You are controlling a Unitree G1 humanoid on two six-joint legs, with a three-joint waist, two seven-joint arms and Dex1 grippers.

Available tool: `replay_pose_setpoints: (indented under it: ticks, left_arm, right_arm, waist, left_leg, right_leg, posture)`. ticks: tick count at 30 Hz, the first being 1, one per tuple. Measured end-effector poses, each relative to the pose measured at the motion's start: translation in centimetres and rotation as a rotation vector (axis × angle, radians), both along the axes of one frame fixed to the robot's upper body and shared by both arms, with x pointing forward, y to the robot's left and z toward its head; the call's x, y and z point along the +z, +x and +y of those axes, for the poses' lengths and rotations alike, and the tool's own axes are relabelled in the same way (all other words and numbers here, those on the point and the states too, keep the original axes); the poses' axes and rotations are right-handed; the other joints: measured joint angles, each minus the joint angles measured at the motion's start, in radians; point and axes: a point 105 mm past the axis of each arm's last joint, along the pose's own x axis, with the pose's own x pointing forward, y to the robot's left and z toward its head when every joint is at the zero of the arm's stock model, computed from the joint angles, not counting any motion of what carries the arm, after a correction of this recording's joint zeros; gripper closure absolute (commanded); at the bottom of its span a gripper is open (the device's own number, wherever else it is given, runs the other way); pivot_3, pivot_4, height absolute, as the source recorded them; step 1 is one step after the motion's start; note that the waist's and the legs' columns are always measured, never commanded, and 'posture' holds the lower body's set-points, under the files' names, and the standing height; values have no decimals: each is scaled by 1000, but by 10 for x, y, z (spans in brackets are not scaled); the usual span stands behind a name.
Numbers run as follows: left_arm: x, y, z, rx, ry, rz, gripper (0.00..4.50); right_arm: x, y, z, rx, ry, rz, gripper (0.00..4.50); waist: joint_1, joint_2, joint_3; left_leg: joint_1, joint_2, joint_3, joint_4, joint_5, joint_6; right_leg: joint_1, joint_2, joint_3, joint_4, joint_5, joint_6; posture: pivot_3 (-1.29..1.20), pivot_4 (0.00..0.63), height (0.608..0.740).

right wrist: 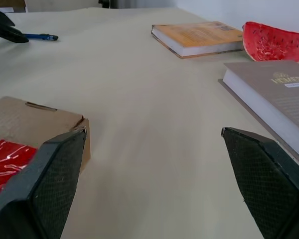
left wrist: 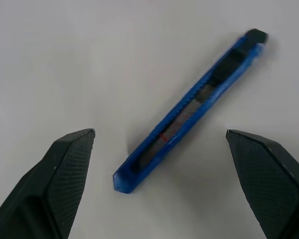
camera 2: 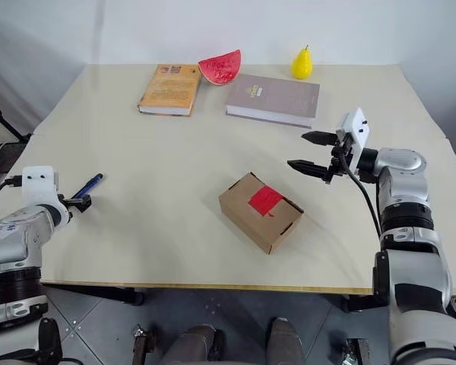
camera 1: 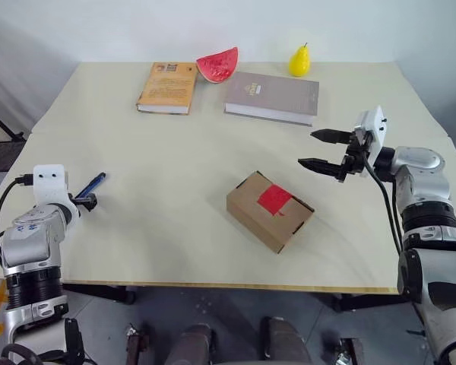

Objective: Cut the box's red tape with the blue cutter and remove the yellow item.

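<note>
1. The table (camera 1: 175, 228) is carrying everything: two books and two pieces of fruit are sitting along the far edge, and the near half is holding the task's things.

2. The box (camera 1: 268, 211) is lying closed near the front middle, turned at an angle to the table's edge. The tape (camera 1: 273, 199) is sitting unbroken across its top seam, so the yellow item is presumably lying hidden inside.

3. The right gripper (camera 1: 324, 150) is hanging level above the table just beyond the box's right corner, jaws standing wide and holding nothing. Judging by this, it is waiting to steady the box later.

4. The left gripper (left wrist: 159, 144) is hovering over the near-left part of the table, jaws spread fully and gripping nothing, with its fingers (left wrist: 70, 169) flanking the cutter (left wrist: 189, 107).

5. The cutter is lying flat on the bare table, well apart from the box, slanting across the gap between the fingers with its near end closest to the gripper.

6. The step in hand looks like picking up the cutter. To do it well, the wrist is needing a little turn so the fingers are closing squarely across the slim body, not along the slant. Lowering until the tips are almost meeting the table, then pinching near the middle, should be keeping it from pivoting or skidding away.
</note>
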Motion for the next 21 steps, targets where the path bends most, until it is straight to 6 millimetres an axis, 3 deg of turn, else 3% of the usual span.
replay_pose_setpoints:
  ticks: [10, 21]
  left_arm:
    - [-9, 3, 0, -164, -77, 15, 15]
    - [-17, 8, 11, -229, -190, 29, 15]
  right_arm:
    - [5, -13, -3, 22, 1, -11, 0]
    - [7, -20, -7, 7, -3, -3, 0]
  waist:
    - [2, 7, -4]
    - [-1, 14, -8]
  left_leg:
    - [0, -1, -1, 0, 0, 1]
    - [2, -4, -1, -1, 1, 3]
  right_leg:
    - [0, -1, 0, 0, 0, 0]
    - [1, -4, 0, 1, 0, 0]
  posture:
    - [0, 150, 740]
    - [0, 150, 740]
